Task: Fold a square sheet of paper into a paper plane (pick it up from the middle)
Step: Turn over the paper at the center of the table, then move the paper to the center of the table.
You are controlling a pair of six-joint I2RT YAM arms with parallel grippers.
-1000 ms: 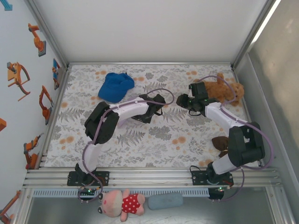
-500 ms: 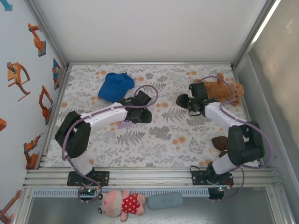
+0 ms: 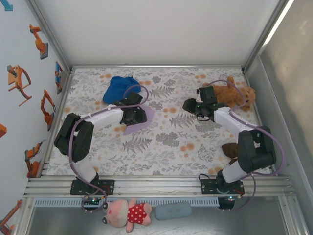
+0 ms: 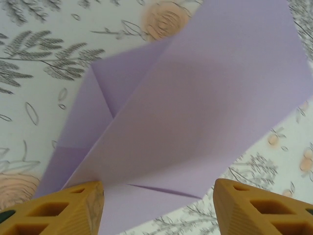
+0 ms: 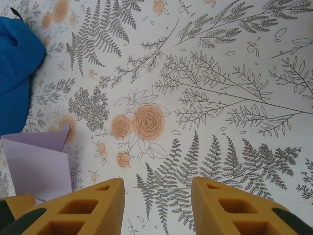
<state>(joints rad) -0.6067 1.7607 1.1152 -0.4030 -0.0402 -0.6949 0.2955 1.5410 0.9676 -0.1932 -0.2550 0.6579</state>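
- My left end effector (image 4: 157,191) hovers low over the middle-left of the bench (image 3: 171,152). Its jaws stand wide apart and pinch nothing. The near edge of the sheet of lavender paper (image 4: 195,107) lies between and beneath them.
- The sheet lies on the bench, just this side of the blue cap (image 3: 119,87). It is no longer a flat square. One broad flap is folded over on a diagonal and lifts a little, and a smaller triangular flap shows beneath it on the left. I see no centre ridge and no dart shape.
- I judge we are early in the folding, with a corner fold laid but not pressed flat.
- The next move, as I read it, calls for pressing that raised flap down along its crease. The thin paper may slide on the bench, so something should pin it first.
- Further right, my right end effector (image 5: 157,191) is partly open and empty, with bare floral bench showing between its fingers. It is well apart from the sheet.
- Beyond it, a brown teddy bear (image 3: 234,95) lies at the far right.
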